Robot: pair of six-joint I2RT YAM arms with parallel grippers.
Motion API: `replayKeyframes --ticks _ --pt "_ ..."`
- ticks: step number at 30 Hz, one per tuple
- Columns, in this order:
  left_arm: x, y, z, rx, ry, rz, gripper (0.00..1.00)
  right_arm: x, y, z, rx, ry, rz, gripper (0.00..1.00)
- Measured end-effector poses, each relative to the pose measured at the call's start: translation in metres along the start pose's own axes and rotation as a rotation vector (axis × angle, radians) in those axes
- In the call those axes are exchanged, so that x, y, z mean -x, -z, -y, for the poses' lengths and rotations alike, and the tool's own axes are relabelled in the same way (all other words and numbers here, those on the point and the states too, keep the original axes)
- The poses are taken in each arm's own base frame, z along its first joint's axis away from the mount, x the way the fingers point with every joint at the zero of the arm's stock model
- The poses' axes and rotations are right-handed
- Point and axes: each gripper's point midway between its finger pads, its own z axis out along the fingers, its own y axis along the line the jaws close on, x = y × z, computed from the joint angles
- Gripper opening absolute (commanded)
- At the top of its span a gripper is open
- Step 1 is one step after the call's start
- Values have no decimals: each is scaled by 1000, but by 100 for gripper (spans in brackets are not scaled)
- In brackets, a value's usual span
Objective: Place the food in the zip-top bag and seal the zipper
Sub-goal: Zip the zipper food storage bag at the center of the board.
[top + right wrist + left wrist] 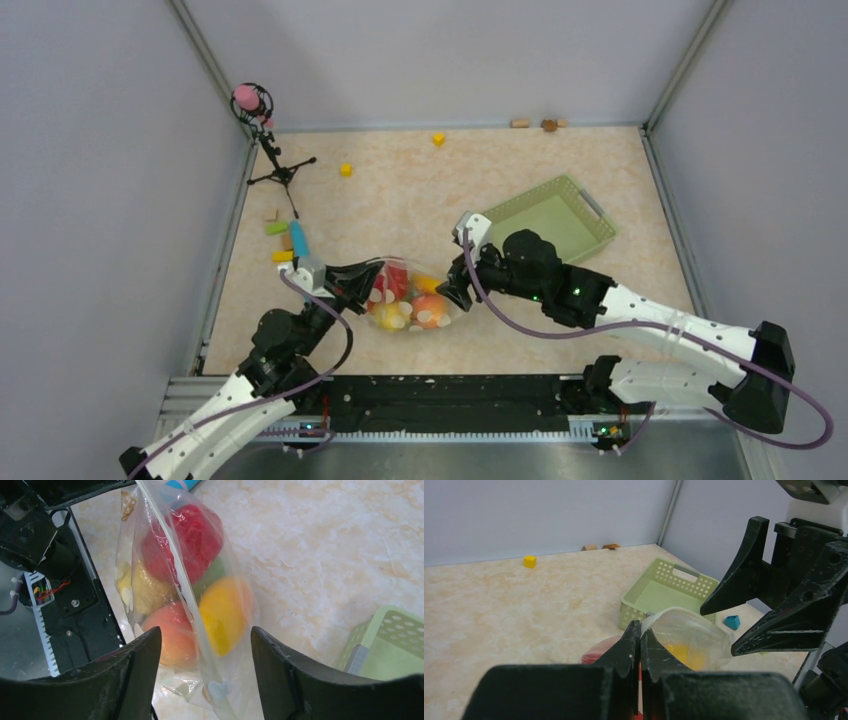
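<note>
Bag place: the zip-top bag [405,300] sits at the near middle of the table [420,190], stretched between the two grippers. The green basket [550,215] is to its far right.
Food place: the food [400,285] shows only inside the bag: red, yellow and peach-orange pieces, with a sliver of green behind them.
Long axis: the bag runs left to right, from one gripper to the other. The zipper [172,555] follows the same line along the raised mouth edge.
Left gripper [352,283]: its fingers are pressed together at the bag's left end and seem to pinch the film there.
Right gripper [205,677]: its fingers are spread wide, one on each side of the bag's right end. The strip passes between them and no contact shows.
Nearer arm: the right gripper is the one at the free end of the strip.
Step, as judged: filling looks done and sealing is what remains. Whether the strip is already pressed shut cannot be told.
Next move, as judged: close the right fingers on the strip, then run them left toward the held end.
Bag material: thin, clear, glossy film with white dots, creased and floppy.
Zipper feel: a narrow whitish ridge, likely stiffer than the film.
Food shape: smooth, round, hard-looking plastic that bulges the sides and may hold the mouth apart.
</note>
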Motion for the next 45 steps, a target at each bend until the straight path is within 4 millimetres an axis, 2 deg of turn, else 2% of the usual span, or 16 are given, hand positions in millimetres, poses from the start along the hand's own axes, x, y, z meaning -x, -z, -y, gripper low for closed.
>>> replayKeyframes --ticks 7,11,17,26,35,45 --pt "3 2 6 -36 -13 8 0 -16 -5 -9 65 -23 -74 44" --pt "2 3 3 -23 -12 15 0 -21 -4 -17 100 -52 -95 38" --pt "0 3 -3 9 -9 16 0 -31 3 -29 162 -78 -107 38" --pt "0 2 -9 43 -5 17 0 -24 13 -29 158 -93 -64 38" --pt "0 2 -10 50 2 18 0 -31 11 -21 112 -99 -86 38" --pt "1 4 -10 49 8 21 0 -56 -4 -13 69 -108 -174 34"
